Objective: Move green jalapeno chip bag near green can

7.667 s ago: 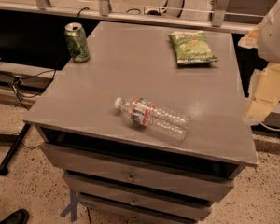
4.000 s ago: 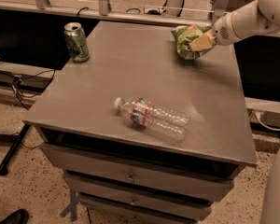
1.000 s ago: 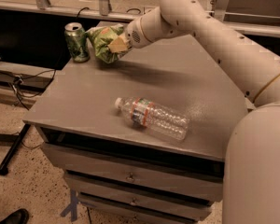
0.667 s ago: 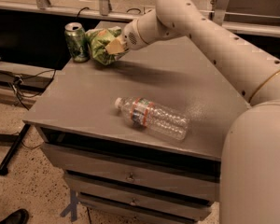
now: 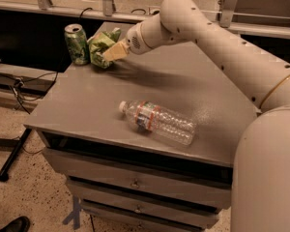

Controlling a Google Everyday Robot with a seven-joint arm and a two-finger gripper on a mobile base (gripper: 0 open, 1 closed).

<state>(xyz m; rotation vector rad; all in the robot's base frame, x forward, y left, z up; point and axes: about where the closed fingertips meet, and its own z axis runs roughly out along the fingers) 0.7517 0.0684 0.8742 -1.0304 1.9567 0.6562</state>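
Opening at the crumpled right side of the small, crinkly green foil jalapeno chip bag [image 5: 99, 45], the beige two-finger end effector [image 5: 112, 55] hangs over the far left corner of the grey surface [image 5: 82, 100], its fingers letting go of the foil. Furthest left stands the green aluminium drink can [image 5: 77, 43], upright, with pale mottling and a silver top. The bag is just beside it on its right, touching or nearly so; I cannot tell whether the bag's lower edge rests on the surface. It looks light, soft and air-filled, so it will probably buckle under pressure and could slide out of a shallow pinch. A hold across a gathered fold or the sealed edge seems safest, squeezed gently to spare the chips. Nearer the front, a clear plastic water bottle [image 5: 157, 123] lies on its side, well apart from both. The white robot arm [image 5: 222, 47] reaches in from the right.
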